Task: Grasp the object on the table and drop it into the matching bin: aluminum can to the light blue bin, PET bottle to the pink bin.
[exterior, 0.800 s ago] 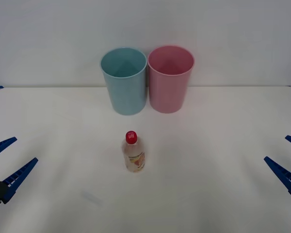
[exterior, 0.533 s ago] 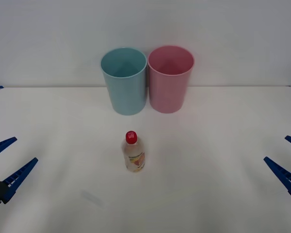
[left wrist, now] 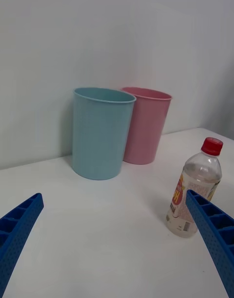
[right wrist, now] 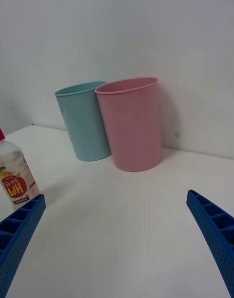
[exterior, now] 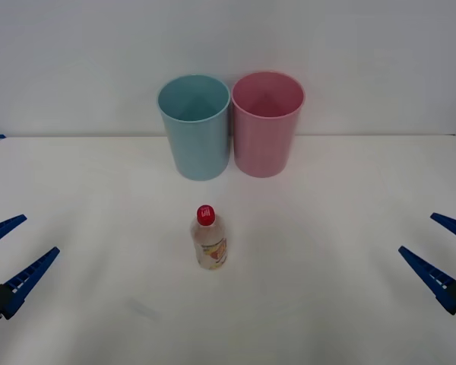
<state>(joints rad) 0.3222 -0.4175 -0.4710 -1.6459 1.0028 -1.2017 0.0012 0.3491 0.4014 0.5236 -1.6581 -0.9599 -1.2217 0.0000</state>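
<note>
PET bottle stands upright mid-worktop, clear of both arms for easy approach. Pink bin beside light blue bin at the back. I see left gripper and right gripper flanking, jaws wide, empty.

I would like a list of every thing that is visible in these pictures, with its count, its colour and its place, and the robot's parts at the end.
PET bottle: one, clear with a red cap and yellow-orange label, standing upright near the middle of the table, in front of the bins.
light blue bin: one, light blue, upright at the far side of the table, on the robot's left of the pink one.
pink bin: one, pink, upright close beside the light blue bin.
table: one, white, under everything.
left gripper: one, blue fingers, open, raised above the table's left edge.
right gripper: one, blue fingers, open, raised above the table's right edge.
</note>
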